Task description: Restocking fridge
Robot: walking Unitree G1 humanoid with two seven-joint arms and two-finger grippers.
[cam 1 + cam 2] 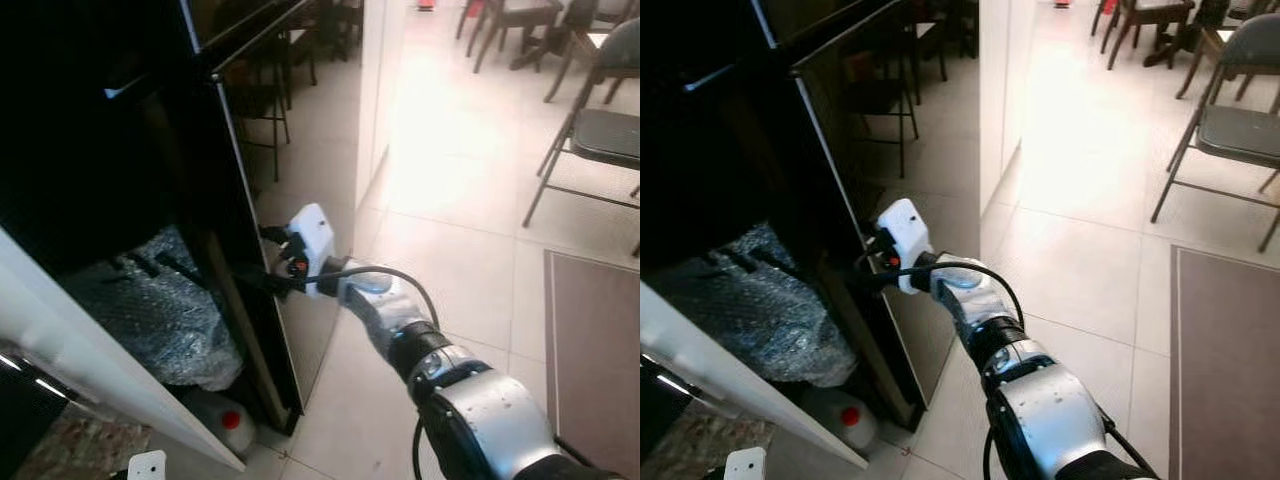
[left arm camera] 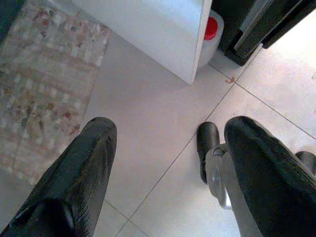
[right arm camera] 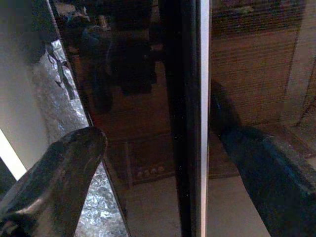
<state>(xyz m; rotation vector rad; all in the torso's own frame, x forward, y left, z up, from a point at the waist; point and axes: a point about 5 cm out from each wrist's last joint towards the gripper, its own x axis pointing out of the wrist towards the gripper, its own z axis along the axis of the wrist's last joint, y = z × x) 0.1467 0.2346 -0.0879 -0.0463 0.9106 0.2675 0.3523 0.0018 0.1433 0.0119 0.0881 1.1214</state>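
Observation:
A tall black fridge door [image 1: 300, 170] stands ajar, its glossy face mirroring the room. My right gripper [image 1: 264, 262] reaches forward at mid height of the door's edge [image 3: 190, 98]. Its fingers [image 3: 74, 153] are open and straddle that edge, one on each side, with a gap showing. Inside the dark cabinet, low down, lies a crinkled silvery wrapped bundle [image 1: 160, 310]. A plastic jug with a red cap [image 1: 232, 420] stands on the floor by the door's foot. My left gripper [image 2: 170, 131] hangs open over the floor tiles, holding nothing.
A white panel [image 1: 90, 360] slants across the lower left beside the jug. A patterned rug [image 2: 39, 84] lies left of it. Metal chairs [image 1: 600, 130] and a brown mat [image 1: 595, 350] are on the right; pale tiled floor lies between.

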